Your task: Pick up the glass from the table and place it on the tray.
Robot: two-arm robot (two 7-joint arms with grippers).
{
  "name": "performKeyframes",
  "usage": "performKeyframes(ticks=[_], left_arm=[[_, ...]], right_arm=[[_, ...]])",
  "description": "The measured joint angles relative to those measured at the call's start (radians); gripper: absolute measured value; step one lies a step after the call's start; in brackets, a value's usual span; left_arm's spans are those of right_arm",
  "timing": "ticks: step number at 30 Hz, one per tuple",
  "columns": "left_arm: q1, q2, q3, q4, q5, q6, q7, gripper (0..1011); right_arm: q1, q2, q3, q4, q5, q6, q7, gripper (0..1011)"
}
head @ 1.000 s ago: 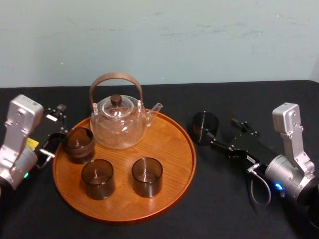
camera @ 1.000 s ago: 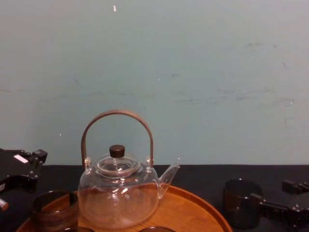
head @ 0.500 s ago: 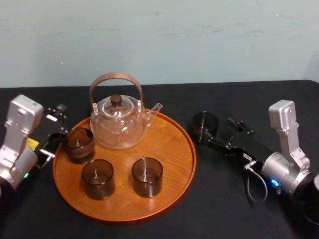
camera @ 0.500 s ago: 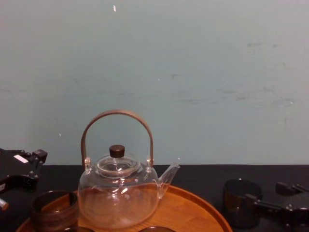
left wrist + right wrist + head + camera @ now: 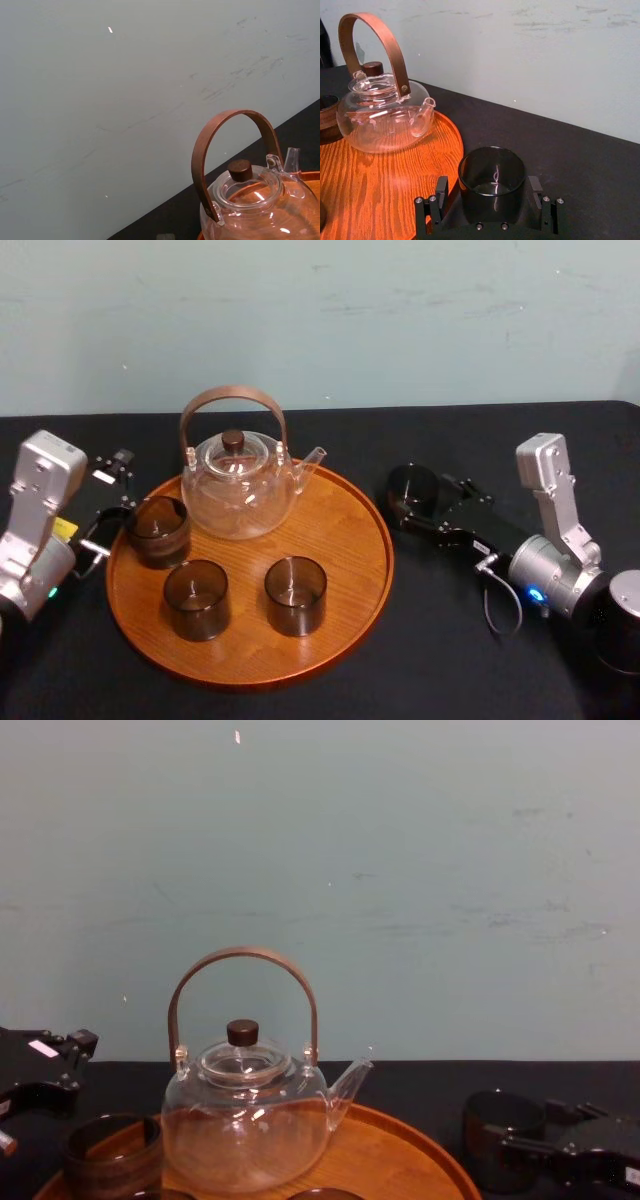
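Here, in the head view, the right gripper [image 5: 420, 502] reaches low across the counter [image 5: 450, 640], with its arm angled in from the right. It straddles the glass [image 5: 408, 486], which stands on the counter just beside the rim of the tray [image 5: 386, 558]. The left gripper [image 5: 108, 495] is parked at the tray's left edge, and I cannot tell its state.

In the right wrist view, the fingers [image 5: 441, 189] stand wide, one on each side of the glass, with a slim gap at each wall. Nothing is gripped yet. I judge the step in hand to be closing:
- Squeeze evenly and gently, since smooth glass may slip.
- Lift clear of the rim before crossing.
- Keep off the teapot [image 5: 380, 117] spout.

In the chest view, the gripper sits level and the glass stands upright on the counter.
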Motion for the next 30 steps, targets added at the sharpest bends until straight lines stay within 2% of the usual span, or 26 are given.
performKeyframes(ticks=[16,30], left_arm=[[0.000,0.000,0.000,0.000,0.000,0.000,0.000,0],[0.000,0.000,0.000,0.000,0.000,0.000,0.000,0]], right_arm=[[0.090,-0.042,-0.028,0.139,-0.036,-0.037,0.012,1002],[0.086,-0.039,-0.027,0.132,-0.036,-0.036,0.011,1002]])
